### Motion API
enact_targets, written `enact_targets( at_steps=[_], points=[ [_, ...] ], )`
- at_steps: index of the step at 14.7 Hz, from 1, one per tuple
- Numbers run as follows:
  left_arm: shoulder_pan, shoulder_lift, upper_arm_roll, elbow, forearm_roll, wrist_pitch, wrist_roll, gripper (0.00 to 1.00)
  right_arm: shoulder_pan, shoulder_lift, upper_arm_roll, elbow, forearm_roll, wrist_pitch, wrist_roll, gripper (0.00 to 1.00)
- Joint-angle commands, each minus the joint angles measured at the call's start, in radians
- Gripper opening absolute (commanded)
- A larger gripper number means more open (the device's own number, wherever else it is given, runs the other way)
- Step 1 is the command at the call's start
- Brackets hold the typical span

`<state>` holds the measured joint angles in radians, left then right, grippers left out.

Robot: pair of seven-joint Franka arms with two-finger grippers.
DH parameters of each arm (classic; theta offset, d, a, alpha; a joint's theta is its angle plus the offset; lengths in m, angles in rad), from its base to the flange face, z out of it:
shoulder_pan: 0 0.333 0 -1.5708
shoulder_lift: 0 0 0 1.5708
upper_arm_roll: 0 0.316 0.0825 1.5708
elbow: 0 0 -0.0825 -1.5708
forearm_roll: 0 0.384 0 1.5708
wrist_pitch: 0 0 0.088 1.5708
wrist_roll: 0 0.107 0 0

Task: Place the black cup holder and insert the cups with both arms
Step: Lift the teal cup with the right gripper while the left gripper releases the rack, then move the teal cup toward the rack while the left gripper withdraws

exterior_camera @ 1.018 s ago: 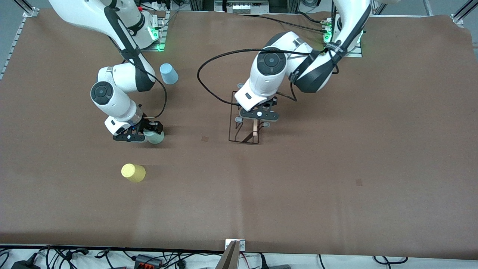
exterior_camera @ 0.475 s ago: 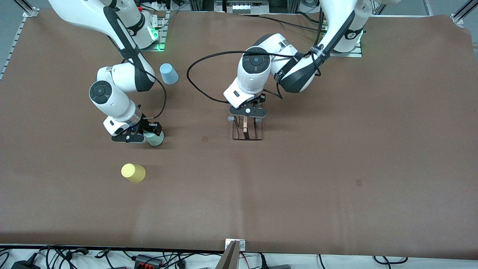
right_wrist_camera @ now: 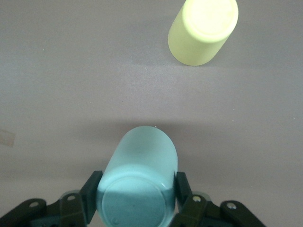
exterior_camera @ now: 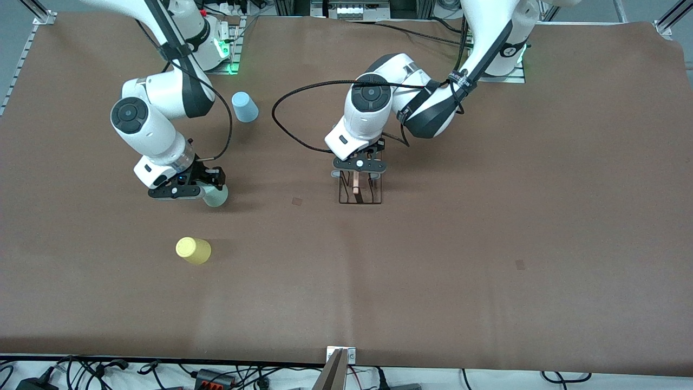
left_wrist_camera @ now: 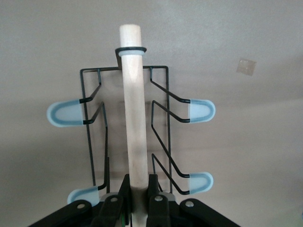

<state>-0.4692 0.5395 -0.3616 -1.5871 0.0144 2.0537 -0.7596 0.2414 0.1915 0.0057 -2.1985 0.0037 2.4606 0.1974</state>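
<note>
Left gripper [left_wrist_camera: 138, 191] clamped on black cup holder [left_wrist_camera: 130, 132] wooden handle [left_wrist_camera: 133, 109]

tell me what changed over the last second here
The left hand, shut on the black cup holder by its wooden handle, carried it toward the right arm's end and squared it up. The right hand, shut on the green cup, lifted it. The yellow cup and blue cup stayed put.

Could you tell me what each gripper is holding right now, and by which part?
The left gripper holds the black cup holder by its wooden rod handle. The right gripper holds the pale green cup by its sides, near the closed base.
</note>
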Motion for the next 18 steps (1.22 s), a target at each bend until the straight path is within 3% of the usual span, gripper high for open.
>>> enact_targets(
  at_steps=[1,2,3,4,8,10,12,16,18],
  points=[
    [-0.009,0.013,0.006,0.03,0.001,0.005,-0.012,0.07,-0.001,-0.012,-0.003,-0.012,-0.011,-0.008,-0.013,0.24],
    [-0.009,0.013,0.006,0.03,0.002,0.005,-0.009,0.15,-0.001,-0.014,-0.003,-0.012,-0.011,-0.009,-0.015,0.24],
    [-0.008,0.013,0.007,0.03,0.002,0.005,-0.006,0.61,0.001,-0.014,-0.003,-0.012,-0.011,-0.009,-0.013,0.24],
    [-0.008,0.011,0.007,0.032,0.004,-0.001,-0.001,1.0,0.001,-0.014,-0.003,-0.01,-0.011,-0.009,-0.013,0.24],
    [0.032,-0.064,0.015,0.041,0.004,-0.091,0.002,1.0,0.002,-0.014,-0.003,-0.001,-0.011,-0.011,-0.007,0.24],
    [0.101,-0.133,0.015,0.05,0.004,-0.173,0.026,1.0,0.027,-0.049,-0.003,0.012,-0.01,-0.092,0.029,0.24],
    [0.205,-0.193,0.015,0.076,0.004,-0.269,0.173,1.0,0.061,-0.105,0.017,0.022,-0.01,-0.202,0.156,0.24],
    [0.421,-0.23,0.015,0.142,0.012,-0.444,0.346,1.0,0.067,-0.158,0.202,0.068,0.002,-0.275,0.49,0.24],
    [0.493,-0.231,0.015,0.206,0.08,-0.548,0.503,1.0,0.07,-0.139,0.287,0.12,0.004,-0.279,0.673,0.24]
  ],
)
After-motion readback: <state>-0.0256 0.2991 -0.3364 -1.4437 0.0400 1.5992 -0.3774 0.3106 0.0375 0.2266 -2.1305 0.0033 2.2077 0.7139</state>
